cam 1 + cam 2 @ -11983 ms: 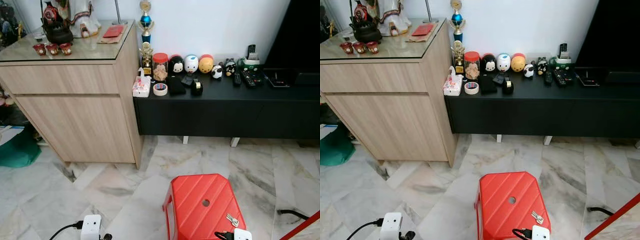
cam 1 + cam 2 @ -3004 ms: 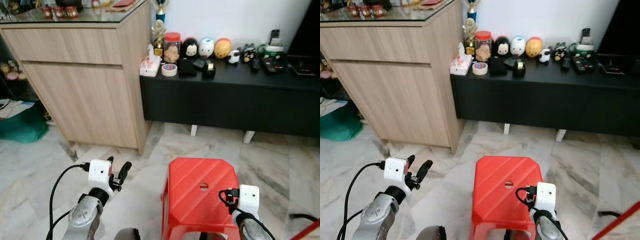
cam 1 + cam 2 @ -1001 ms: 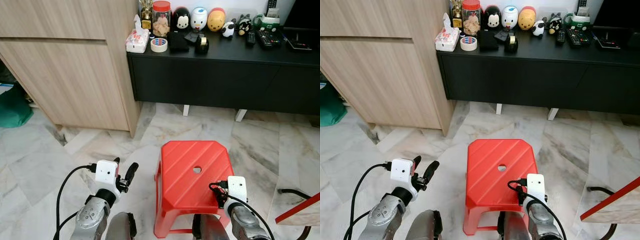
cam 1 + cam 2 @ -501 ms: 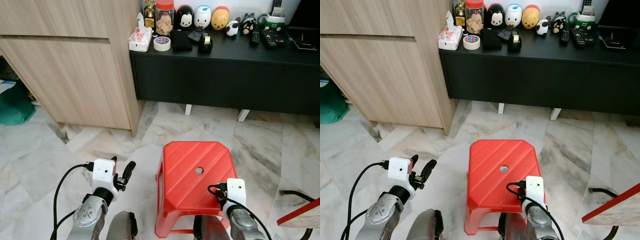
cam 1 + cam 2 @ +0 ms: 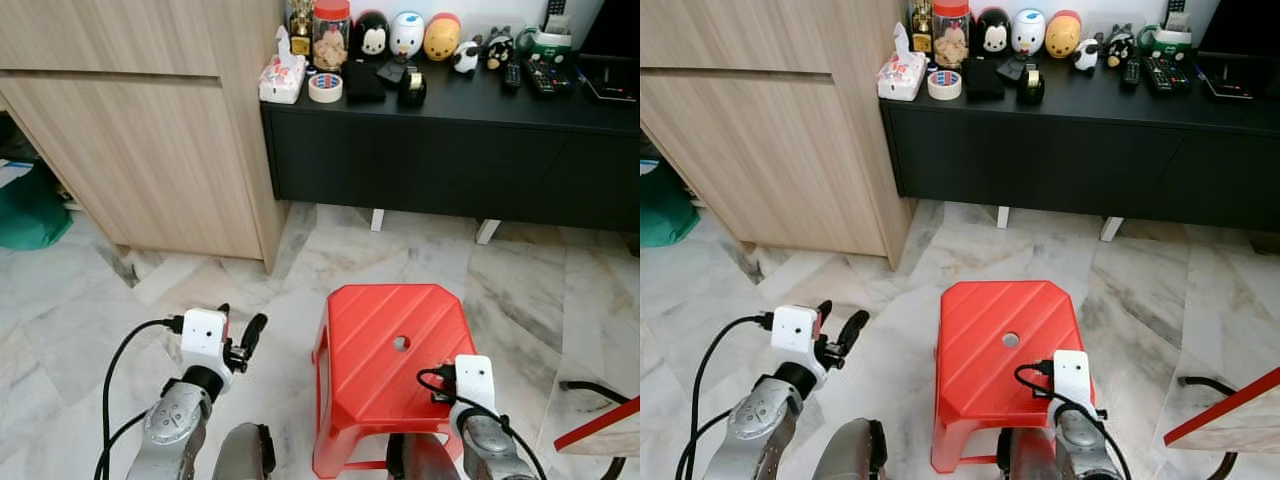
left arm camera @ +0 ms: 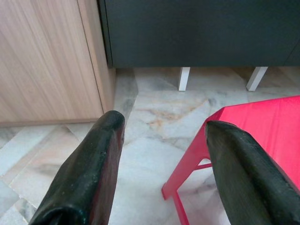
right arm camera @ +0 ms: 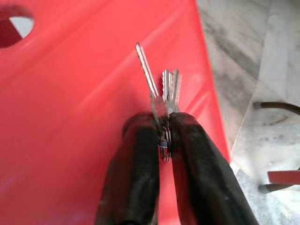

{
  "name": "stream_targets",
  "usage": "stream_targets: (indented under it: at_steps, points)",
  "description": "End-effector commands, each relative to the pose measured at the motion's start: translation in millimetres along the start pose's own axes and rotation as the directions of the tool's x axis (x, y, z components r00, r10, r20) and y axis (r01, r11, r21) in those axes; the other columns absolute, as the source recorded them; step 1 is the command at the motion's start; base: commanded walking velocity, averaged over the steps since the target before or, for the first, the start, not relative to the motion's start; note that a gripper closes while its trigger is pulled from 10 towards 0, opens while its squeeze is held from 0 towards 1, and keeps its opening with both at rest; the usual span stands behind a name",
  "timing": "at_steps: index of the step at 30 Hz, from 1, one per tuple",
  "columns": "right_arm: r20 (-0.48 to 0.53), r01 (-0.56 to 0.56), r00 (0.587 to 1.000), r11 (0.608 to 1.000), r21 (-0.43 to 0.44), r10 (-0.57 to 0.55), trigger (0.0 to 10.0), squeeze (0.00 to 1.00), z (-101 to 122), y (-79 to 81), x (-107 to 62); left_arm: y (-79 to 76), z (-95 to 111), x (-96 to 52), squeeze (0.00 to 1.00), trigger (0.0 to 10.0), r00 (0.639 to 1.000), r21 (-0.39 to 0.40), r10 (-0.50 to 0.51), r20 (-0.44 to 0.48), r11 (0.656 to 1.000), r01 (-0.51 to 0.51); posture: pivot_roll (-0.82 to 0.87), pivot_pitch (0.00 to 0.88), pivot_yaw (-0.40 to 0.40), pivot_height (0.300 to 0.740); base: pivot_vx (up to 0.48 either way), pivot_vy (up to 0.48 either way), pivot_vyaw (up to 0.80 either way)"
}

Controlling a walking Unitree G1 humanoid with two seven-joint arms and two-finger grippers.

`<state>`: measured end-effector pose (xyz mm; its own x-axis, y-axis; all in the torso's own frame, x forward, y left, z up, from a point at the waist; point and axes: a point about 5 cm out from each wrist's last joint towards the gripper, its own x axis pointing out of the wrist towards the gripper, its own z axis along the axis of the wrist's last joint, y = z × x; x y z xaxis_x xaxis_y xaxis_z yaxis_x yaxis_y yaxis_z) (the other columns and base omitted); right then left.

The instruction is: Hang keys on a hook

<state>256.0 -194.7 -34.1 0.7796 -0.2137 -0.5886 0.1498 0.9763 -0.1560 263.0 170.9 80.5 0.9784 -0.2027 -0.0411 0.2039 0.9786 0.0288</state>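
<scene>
Apparently lifted off the red stool (image 7: 70, 117), keys (image 7: 161, 93) sit pinched in the right tool (image 7: 161, 140) — left tool (image 6: 161, 159) gapes empty.

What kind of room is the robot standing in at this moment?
Probably a living room in a home. A long, low black cabinet carries remote controls and round cartoon figures, a tall wooden sideboard stands beside it, and the floor is marble tile with a red plastic stool.

Red stool (image 5: 392, 375); silvery keys (image 7: 161, 93); black end effector (image 7: 161, 154); grey-veined, seemingly marble floor (image 5: 80, 330); black cabinet (image 5: 450, 150).
</scene>
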Motion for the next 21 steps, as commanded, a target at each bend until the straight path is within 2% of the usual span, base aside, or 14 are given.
stream_targets:
  at_steps: [1,9,18,19,20,21]
  points:
    - [-0.035,0.006,0.999,1.000,0.016,-0.005,0.0,0.00,-8,0.3,-1.5,4.9,-2,0.5,0.00,10.0,1.000,0.012,0.014,-0.017,1.000,-0.013,0.06,0.081,-0.013,0.621,0.000,0.000,0.00]
    - [0.085,-0.032,0.996,0.997,0.076,0.026,0.0,0.00,17,9.0,1.4,9.6,-2,8.1,0.00,10.0,1.000,0.024,0.022,-0.015,0.999,-0.022,0.06,0.030,-0.012,0.621,0.000,0.000,0.00]
    - [0.215,-0.066,0.976,0.989,0.135,0.036,0.0,0.00,31,8.8,-3.4,10.1,-1,15.5,0.00,10.0,1.000,0.026,0.029,-0.003,0.999,-0.029,0.04,0.000,-0.009,0.621,0.000,0.000,0.00]
    - [0.231,-0.081,0.972,0.987,0.137,0.048,3.2,0.00,32,9.3,-4.4,9.7,-1,16.0,0.00,10.0,1.000,0.025,0.028,-0.001,0.999,-0.028,0.04,0.000,-0.009,0.621,0.000,0.000,0.00]
    - [0.244,-0.097,0.968,0.986,0.134,0.062,10.0,0.00,34,10.1,-5.2,9.2,-1,16.7,0.00,10.0,1.000,0.025,0.026,-0.001,0.999,-0.026,0.04,0.000,-0.007,0.621,0.000,0.000,0.00]
    - [0.251,-0.113,0.965,0.985,0.131,0.077,10.0,0.00,36,11.1,-5.3,9.0,-2,18.4,0.00,10.0,1.000,0.024,0.025,-0.001,0.999,-0.025,0.04,0.000,-0.006,0.621,0.000,0.000,0.00]
